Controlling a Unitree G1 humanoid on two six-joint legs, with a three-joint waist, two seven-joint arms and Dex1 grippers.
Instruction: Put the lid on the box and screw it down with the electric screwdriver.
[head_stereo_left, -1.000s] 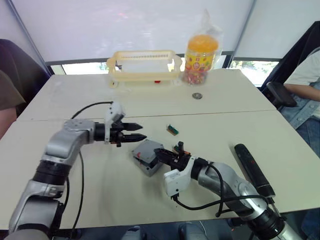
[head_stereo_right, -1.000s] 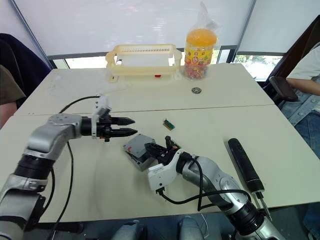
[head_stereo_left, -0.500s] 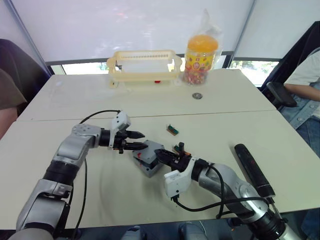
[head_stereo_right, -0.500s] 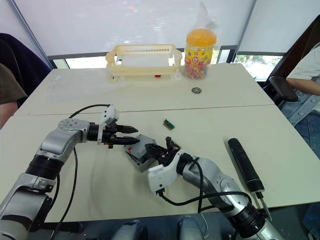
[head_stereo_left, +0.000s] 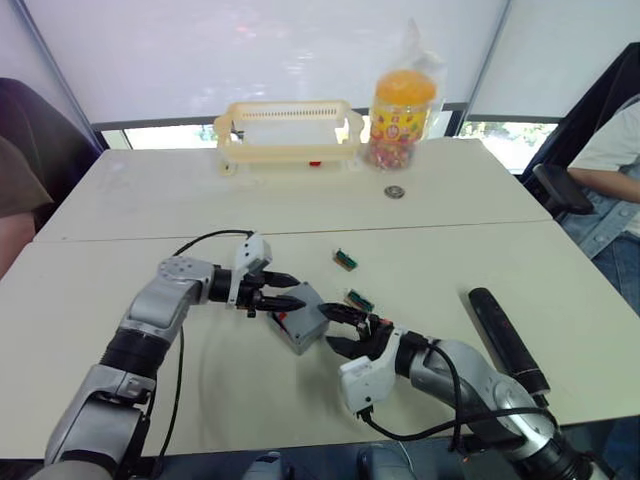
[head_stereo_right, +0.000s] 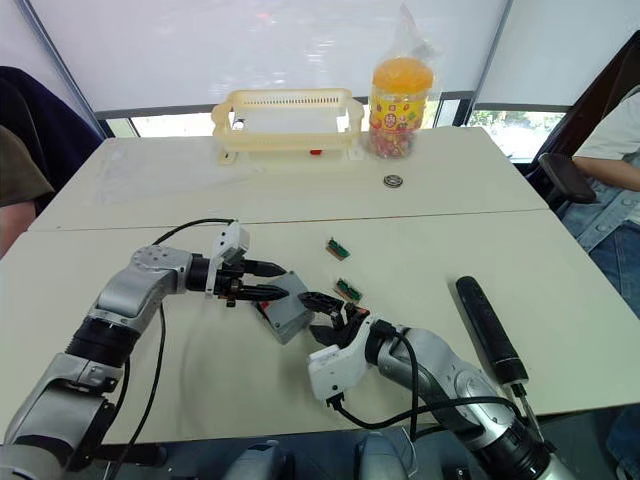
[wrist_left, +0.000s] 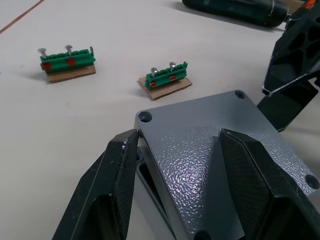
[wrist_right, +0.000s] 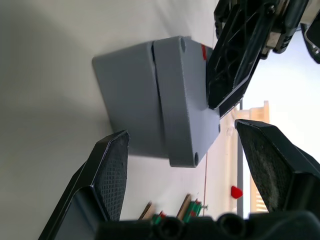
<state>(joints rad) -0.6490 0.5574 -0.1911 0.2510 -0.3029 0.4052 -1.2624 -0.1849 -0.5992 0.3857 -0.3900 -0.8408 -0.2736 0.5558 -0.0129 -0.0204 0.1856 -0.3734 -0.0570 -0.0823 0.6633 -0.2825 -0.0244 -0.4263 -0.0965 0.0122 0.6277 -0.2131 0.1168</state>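
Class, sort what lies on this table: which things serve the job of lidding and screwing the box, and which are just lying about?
Job:
- flat grey plastic lid, on the box
- square grey plastic box
- long black electric screwdriver
- two small green screw holders

Lying about:
- cream plastic basket
- orange-lidded sweet jar
- small metal ring

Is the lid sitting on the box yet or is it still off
On, but skewed. The lid rests on top of the box, its edge overhanging one side, so the corners do not line up. The left gripper straddles it.
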